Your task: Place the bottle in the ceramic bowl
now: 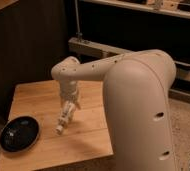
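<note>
1. While the gripper [64,120] hangs almost straight down over the middle of the table [90,132], its jaws stand apart, clamped on nothing I can make out.
2. Bottle [60,129]: right at the gripper's tip, slanted, white end farthest from the wrist. Whether it touches the tip or lies on the wood just beneath it, cannot tell.
3. Ceramic bowl [19,134]: well apart from the gripper, out past the bottle's white end, near the table's front corner.
4. Judged step: closing on the bottle, with the carry to the bowl yet to come.
5. Risks (my reading only):
   - If one jaw lands first, the slim bottle may roll or be nudged aside.
   - A hold taken near the cap end could let it pivot and slip during the carry.
   - The bowl is shallow, glossy and close to the edge. A bottle let go high or off-centre could skid over the rim and off the table.
</note>
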Robot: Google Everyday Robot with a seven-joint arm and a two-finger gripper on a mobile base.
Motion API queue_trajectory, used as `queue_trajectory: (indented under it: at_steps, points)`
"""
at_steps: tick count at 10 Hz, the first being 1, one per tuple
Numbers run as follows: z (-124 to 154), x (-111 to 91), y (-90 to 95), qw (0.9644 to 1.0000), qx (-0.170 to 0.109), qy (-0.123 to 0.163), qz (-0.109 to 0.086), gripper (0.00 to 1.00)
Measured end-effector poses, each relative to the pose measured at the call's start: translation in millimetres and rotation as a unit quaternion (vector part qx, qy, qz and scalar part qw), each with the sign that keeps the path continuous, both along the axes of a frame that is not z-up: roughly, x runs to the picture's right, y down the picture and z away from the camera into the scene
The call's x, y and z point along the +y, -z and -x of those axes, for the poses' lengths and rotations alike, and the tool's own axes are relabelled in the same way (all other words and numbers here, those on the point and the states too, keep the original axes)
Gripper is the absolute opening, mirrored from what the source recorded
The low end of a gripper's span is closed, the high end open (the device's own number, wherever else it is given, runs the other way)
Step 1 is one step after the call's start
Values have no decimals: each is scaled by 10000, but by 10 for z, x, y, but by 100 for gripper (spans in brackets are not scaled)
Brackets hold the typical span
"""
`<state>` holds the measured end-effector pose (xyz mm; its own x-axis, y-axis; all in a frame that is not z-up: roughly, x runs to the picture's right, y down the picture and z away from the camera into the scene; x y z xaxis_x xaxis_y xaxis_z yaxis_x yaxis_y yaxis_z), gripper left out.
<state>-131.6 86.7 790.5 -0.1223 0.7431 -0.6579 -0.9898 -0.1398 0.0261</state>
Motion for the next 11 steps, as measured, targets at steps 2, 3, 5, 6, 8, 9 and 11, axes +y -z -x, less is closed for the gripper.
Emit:
queue_trajectory:
  at_steps: [2, 3, 5, 6, 8, 9, 11]
  points:
    - [35, 10, -82, 10000, -36, -4, 15, 65]
    - [45, 21, -122, 10000, -60, -24, 27, 65]
    - [60, 71, -201, 9999, -79, -83, 64, 65]
    - [60, 94, -230, 9999, -9, -118, 66, 65]
    - [98, 158, -301, 9998, 126, -135, 80, 65]
    - [145, 193, -337, 9997, 167, -134, 95, 65]
    - [171, 231, -383, 9996, 227, -159, 115, 65]
